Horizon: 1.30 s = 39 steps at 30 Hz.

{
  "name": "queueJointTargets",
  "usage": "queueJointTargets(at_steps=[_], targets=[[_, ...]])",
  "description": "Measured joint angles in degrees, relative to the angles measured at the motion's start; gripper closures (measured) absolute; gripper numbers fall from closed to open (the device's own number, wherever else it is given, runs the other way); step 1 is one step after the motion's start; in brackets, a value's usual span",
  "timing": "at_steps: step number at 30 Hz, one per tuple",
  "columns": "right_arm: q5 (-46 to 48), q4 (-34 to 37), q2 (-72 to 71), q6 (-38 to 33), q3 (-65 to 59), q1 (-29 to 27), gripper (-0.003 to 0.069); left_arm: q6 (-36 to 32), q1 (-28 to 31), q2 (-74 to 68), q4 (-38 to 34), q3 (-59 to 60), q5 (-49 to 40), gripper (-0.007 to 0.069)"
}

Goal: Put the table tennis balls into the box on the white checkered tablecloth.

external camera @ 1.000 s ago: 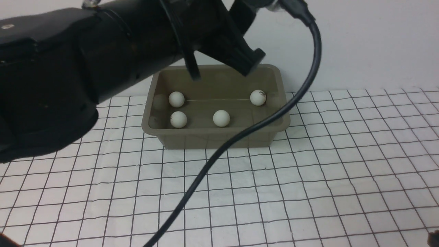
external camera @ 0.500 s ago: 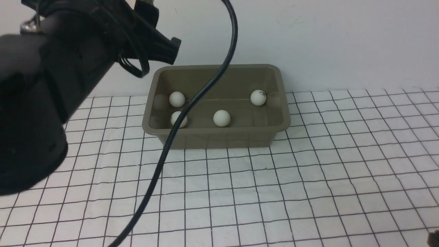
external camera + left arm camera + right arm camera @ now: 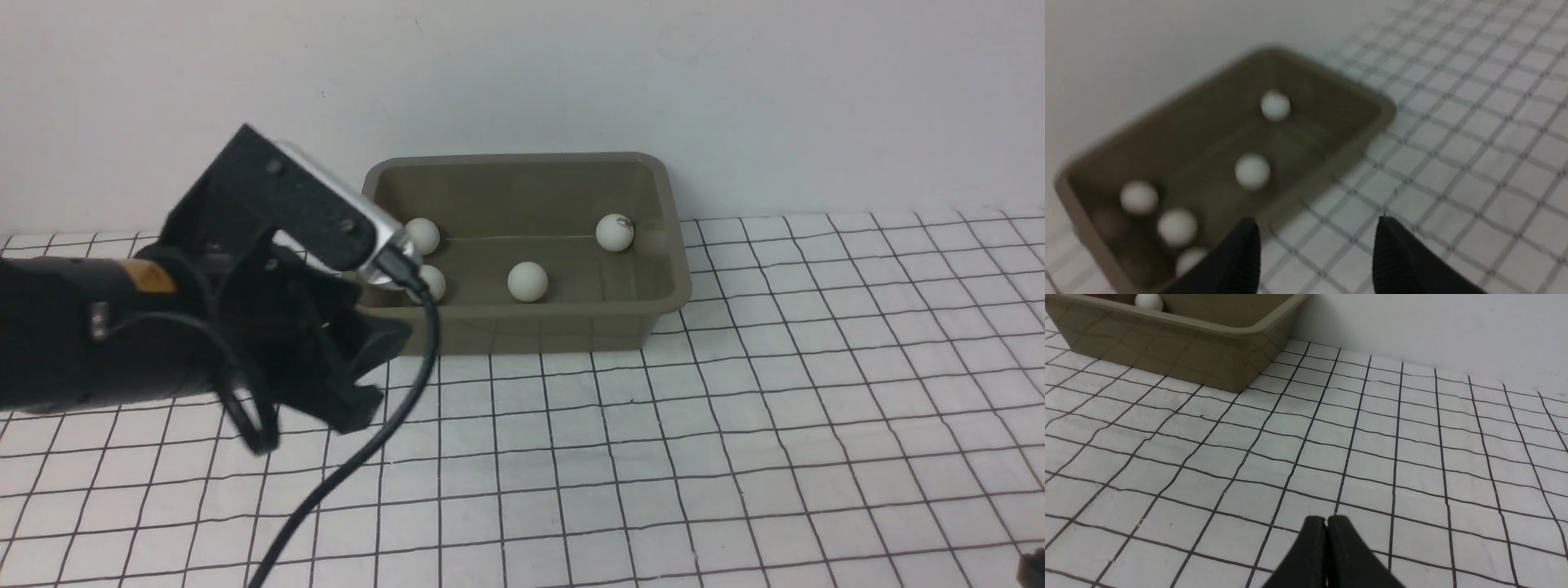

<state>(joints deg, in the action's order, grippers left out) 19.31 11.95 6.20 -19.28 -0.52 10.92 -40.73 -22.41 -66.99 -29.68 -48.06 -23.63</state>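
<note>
Left pincer [image 3: 371,376] has dropped beside box [image 3: 522,327].

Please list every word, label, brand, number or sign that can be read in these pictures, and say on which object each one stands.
No text can be read.
Ball at the right of the box: a small dark printed mark, too small to read.
The other table tennis balls, the box and the tablecloth: no writing visible.
The left wrist view is too blurred to show print.

We see our matte black left arm [image 3: 98,343], an orange band [image 3: 151,276] near its wrist, a silver camera [image 3: 343,216], and a trailing black cable [image 3: 359,457].
</note>
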Motion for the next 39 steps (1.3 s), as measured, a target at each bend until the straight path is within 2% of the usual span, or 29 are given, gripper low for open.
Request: queueJointTargets(at_steps=[4,6,14,16,20,24,27,39], targets=[[0.00,0.00,0.00,0.00,0.00,0.00,0.0675,8.16,4.43,5.37,8.69,0.11,-10.52,0.0283],[0.05,0.00,0.00,0.00,0.00,0.00,0.0675,9.96,6.39,8.69,11.19,0.11,-13.40,0.0283],[2.01,0.00,0.00,0.00,0.00,0.00,0.0675,11.13,11.76,24.24,14.09,0.25,-17.21,0.0283],[2.63,0.00,0.00,-0.07,0.00,0.00,0.0675,11.27,13.15,26.45,14.32,0.83,-17.21,0.0283],[3.03,0.00,0.00,-0.63,0.00,0.00,0.0675,14.38,20.00,34.42,15.31,7.09,-15.73,0.0283],[3.09,0.00,0.00,-0.68,0.00,0.00,0.0675,17.90,27.55,43.72,15.54,21.51,-8.32,0.0283],[3.10,0.00,0.00,-0.68,0.00,0.00,0.0675,19.24,30.96,50.05,15.56,31.57,-4.60,0.0283],[3.15,0.00,0.00,-0.68,0.00,0.00,0.0675,25.41,31.53,61.14,18.11,46.12,-1.46,0.0283]])
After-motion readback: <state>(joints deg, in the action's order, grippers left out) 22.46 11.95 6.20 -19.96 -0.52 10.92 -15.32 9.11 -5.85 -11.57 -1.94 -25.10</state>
